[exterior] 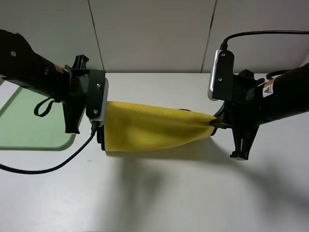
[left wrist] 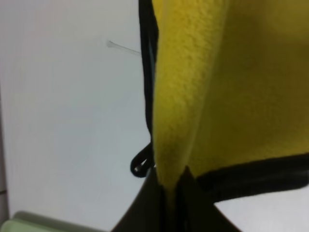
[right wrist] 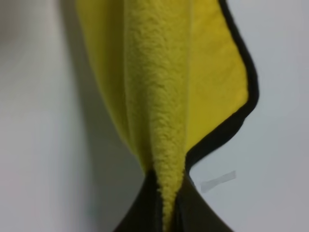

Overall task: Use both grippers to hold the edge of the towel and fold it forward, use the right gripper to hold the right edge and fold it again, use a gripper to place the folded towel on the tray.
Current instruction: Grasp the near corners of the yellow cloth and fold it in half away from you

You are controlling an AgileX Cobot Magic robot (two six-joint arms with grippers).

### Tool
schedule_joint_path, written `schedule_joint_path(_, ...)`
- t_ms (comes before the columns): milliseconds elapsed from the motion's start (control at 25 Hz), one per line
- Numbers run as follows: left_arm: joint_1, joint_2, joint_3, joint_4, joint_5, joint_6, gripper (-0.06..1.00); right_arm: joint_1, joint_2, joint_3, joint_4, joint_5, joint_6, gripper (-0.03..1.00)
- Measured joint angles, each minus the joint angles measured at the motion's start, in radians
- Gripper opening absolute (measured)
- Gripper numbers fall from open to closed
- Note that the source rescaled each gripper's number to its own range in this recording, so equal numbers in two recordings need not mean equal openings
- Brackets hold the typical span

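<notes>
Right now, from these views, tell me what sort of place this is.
Likely a robotics lab bench: a white table, plain wall panels, and the left gripper and right gripper stretching a towel.

A white tabletop [exterior: 159,193] meets pale wall panels [exterior: 154,34] behind.

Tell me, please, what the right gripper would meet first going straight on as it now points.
The towel it pinches, stretched out ahead of it; what it would meet past that I can't say, as depth is unclear.
</notes>
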Motion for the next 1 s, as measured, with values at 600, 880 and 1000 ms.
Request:
schedule_joint_path(600,0.0,0.094,-0.003,0.001,-0.047,-0.022,0.0,0.0,0.258,0.0,-0.018,-0.197,0.0,0.0)
schedule_joint_path(880,0.0,0.094,-0.003,0.002,-0.042,-0.059,0.0,0.0,0.314,0.0,-0.019,-0.336,0.0,0.0)
schedule_joint_path(1000,0.0,0.094,-0.003,0.003,-0.031,-0.059,0.0,-0.004,0.326,0.0,-0.019,-0.396,0.0,0.0)
